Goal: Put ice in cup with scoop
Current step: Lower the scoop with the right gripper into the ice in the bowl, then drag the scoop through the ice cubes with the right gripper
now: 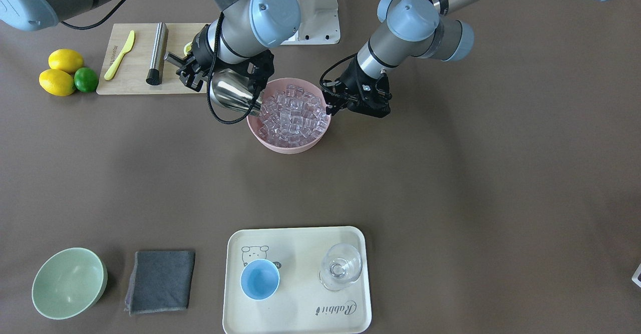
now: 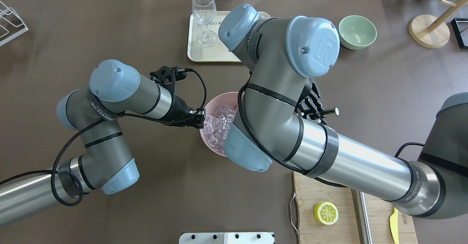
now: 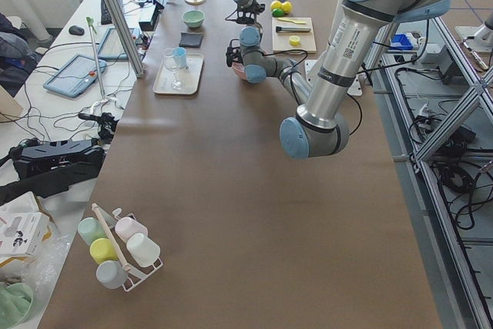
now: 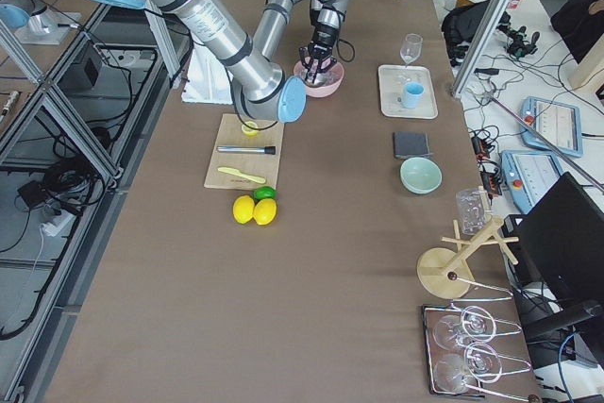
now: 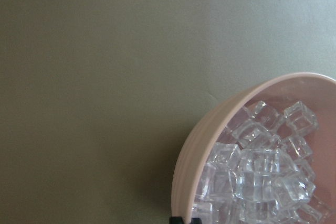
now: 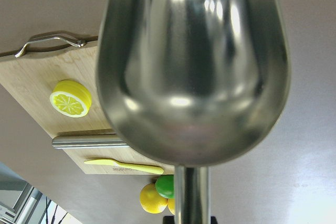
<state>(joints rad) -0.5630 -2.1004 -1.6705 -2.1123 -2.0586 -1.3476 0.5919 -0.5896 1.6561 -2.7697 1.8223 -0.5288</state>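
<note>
1. A pink bowl (image 1: 288, 146) heaped with clear ice cubes (image 1: 293, 116) sits at mid-table in front of the robot's base, with an arm at each side of it.
2. The right gripper (image 1: 188, 70) has its fingers clamped on the short handle of a shiny steel scoop (image 1: 230, 92). The scoop is held tilted on the robot's-right side of the pink bowl, its front lip meeting the rim at the edge of the ice. Whether any cubes lie inside the scoop cannot be told.
3. The left gripper (image 1: 330, 102) stands at the opposite side of the pink bowl, fingers pinched on the rim. Its wrist camera shows a dark fingertip against the outer wall.
4. The light-blue cup (image 1: 260, 279) stands upright well apart from the pink bowl, across the table from the robot. It sits on a cream tray (image 1: 300, 319) beside a clear glass (image 1: 341, 267).
5. Near the scoop side of the pink bowl lies a wooden cutting board (image 1: 130, 81) carrying a steel cylinder (image 1: 157, 52) and a yellow knife (image 1: 120, 56). Two lemons (image 1: 65, 60) and a lime (image 1: 86, 79) sit farther out the same way.
6. A green bowl (image 1: 67, 283) and a folded grey cloth (image 1: 160, 281) lie well apart from the pink bowl, in line with the tray.
</note>
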